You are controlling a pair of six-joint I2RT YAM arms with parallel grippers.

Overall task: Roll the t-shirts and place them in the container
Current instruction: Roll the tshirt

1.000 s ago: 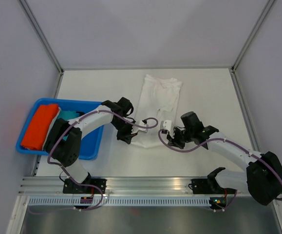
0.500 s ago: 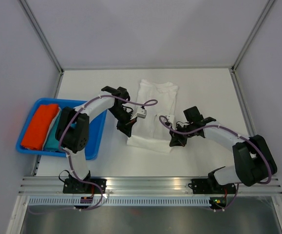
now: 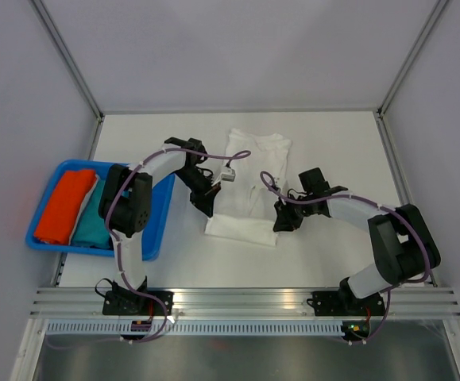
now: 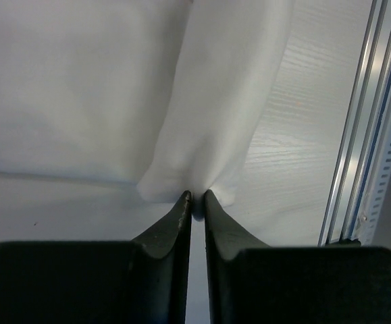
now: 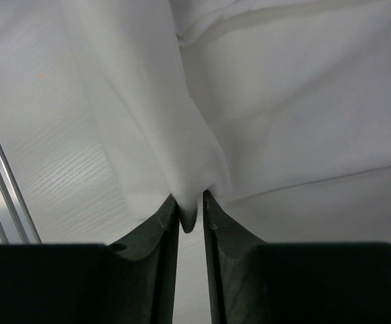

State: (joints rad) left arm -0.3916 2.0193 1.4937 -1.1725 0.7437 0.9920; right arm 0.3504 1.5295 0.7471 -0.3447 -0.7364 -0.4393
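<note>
Now L claw (image 4: 196, 200) & R claw (image 5: 190, 204) each pinch a near-hem corner of t-shirt (image 3: 257, 163) stretched btwn them.

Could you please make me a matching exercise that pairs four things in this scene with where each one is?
Things:
1. white t-shirt
2. orange cloth
3. teal cloth
4. left hand

Places or states:
a. in the blue tray, to the right of its neighbour
b. shut on a fabric edge
c. lying in the middle of the table
d. at the left side of the blue tray

Pairs: 1-c, 2-d, 3-a, 4-b
</note>
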